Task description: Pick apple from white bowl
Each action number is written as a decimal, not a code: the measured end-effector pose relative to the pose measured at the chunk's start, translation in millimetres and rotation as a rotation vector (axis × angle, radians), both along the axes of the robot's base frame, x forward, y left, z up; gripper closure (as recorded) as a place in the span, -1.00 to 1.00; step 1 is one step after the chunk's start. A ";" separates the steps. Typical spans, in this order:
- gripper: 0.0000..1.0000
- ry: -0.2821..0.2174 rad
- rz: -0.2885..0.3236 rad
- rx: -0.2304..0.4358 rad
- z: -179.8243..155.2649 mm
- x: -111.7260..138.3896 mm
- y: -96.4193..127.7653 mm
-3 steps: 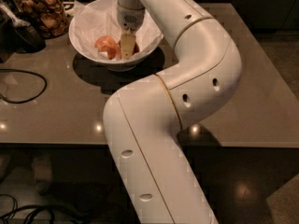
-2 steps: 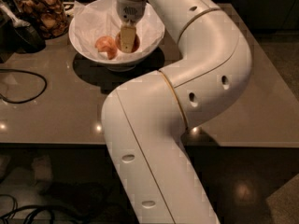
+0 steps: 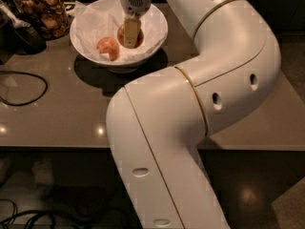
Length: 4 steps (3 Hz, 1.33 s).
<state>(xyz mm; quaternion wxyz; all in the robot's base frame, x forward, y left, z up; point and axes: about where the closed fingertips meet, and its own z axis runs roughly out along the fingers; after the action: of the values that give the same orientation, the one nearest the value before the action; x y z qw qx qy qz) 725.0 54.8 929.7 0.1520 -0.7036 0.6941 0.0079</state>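
The white bowl (image 3: 152, 18) stands at the back left of the table, lined with crumpled white paper. My gripper (image 3: 131, 33) reaches down into its middle, right over a small round apple (image 3: 139, 36) that shows only as a dark orange-red edge around the gripper. A second, pinker apple (image 3: 108, 47) lies just left of it in the bowl, untouched. My white arm fills the middle and right of the view.
A glass jar of brown snacks (image 3: 42, 11) and a dark object (image 3: 21, 35) stand left of the bowl. A black cable (image 3: 24, 87) loops on the table's left side. The table's front edge (image 3: 57, 147) runs below; floor cables lie lower left.
The arm's elbow has swung to the right and the gripper has stayed in the bowl, rising a little, still at the darker apple. The pinker apple has not moved.
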 end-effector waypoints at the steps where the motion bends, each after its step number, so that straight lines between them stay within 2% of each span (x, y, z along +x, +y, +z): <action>1: 1.00 -0.018 0.033 0.039 24.1 -17.5 0.0; 2: 1.00 -0.033 0.079 0.086 48.2 -38.6 3.2; 4: 1.00 -0.062 0.167 0.179 92.9 -98.4 12.2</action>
<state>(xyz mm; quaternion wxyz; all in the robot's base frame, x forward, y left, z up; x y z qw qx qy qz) 626.5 67.0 1022.5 0.2343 -0.7427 0.6244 0.0607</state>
